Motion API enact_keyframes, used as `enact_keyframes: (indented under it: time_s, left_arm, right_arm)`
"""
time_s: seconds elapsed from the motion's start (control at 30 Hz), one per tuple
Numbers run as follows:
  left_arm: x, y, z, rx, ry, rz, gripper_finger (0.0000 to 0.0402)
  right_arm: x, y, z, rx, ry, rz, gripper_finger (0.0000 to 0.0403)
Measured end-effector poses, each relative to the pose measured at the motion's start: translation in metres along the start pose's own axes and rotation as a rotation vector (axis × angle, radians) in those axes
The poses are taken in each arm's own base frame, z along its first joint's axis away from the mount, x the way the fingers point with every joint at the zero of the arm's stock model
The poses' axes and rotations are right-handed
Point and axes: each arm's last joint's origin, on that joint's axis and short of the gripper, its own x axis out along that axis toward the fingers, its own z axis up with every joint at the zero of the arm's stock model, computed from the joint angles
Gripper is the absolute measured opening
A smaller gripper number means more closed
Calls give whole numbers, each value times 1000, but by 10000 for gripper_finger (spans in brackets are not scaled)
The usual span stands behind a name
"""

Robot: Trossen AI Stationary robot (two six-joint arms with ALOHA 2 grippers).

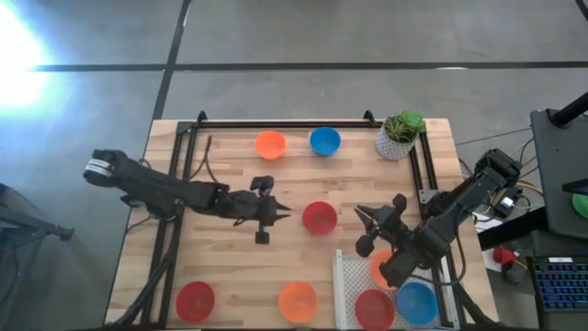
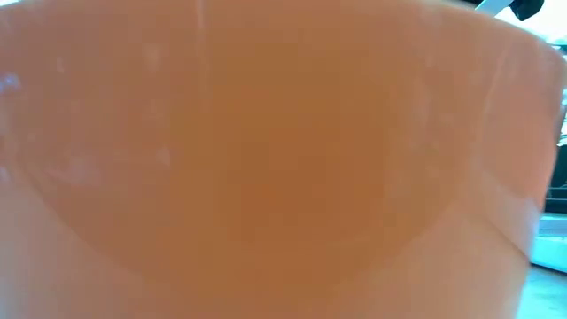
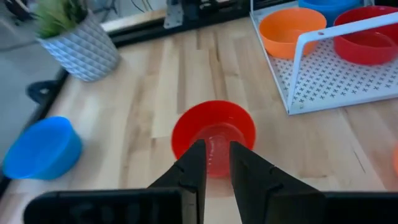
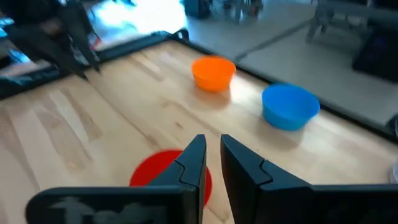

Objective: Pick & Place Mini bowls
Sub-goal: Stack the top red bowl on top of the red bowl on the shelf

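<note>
A red mini bowl [image 1: 319, 218] stands upright on its base at the table's middle, between my two grippers. My left gripper [image 1: 287, 214] reaches in from the left and stops just short of the bowl's left rim. In the left wrist view the red bowl [image 3: 214, 127] sits right ahead of my left gripper [image 3: 217, 152], whose fingers stand a narrow gap apart. My right gripper [image 1: 365, 216] hovers to the bowl's right, also with a narrow gap. The right wrist view shows the red bowl [image 4: 155, 174] partly under my right gripper [image 4: 212, 146].
A white rack [image 1: 344, 276] at the near right holds orange [image 1: 381, 268], red [image 1: 374, 306] and blue [image 1: 416, 302] bowls. Orange [image 1: 270, 143] and blue [image 1: 324, 141] bowls and a potted plant [image 1: 400, 136] stand at the far edge. Red [image 1: 195, 299] and orange [image 1: 297, 299] bowls stand near. An orange bowl [image 2: 266, 159] fills the low view.
</note>
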Motion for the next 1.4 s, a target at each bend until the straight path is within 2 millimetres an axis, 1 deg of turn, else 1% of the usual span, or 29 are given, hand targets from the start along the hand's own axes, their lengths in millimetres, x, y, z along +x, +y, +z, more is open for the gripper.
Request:
enact_keyframes:
  time_s: [0.1,0.2,0.43,0.53,0.67,0.8,1.0,1.2,1.4]
  left_arm:
    - [-15,-4,-5,16,-22,32,64]
    - [-27,-9,-14,14,-26,66,64]
    - [-51,-19,-44,-13,-51,141,64]
    - [-59,-21,-51,-20,-104,141,64]
    - [-69,-18,-54,-48,-158,133,64]
    - [-76,-15,-59,-55,-169,133,64]
    - [-80,-13,-62,-63,-182,131,64]
    - [-80,-13,-61,-57,-185,128,64]
    - [-80,-14,-61,-54,-185,120,64]
  right_arm:
    - [8,-1,1,13,71,-20,47]
    - [18,-4,3,32,139,-45,47]
    - [38,-9,9,39,251,-96,50]
    - [45,-11,11,28,285,-105,65]
    - [52,-10,14,32,293,-92,97]
    - [63,-10,18,96,358,-82,123]
    - [89,-20,24,192,546,-84,142]
    - [105,-26,30,239,592,-66,142]
    - [118,-31,23,295,603,-54,140]
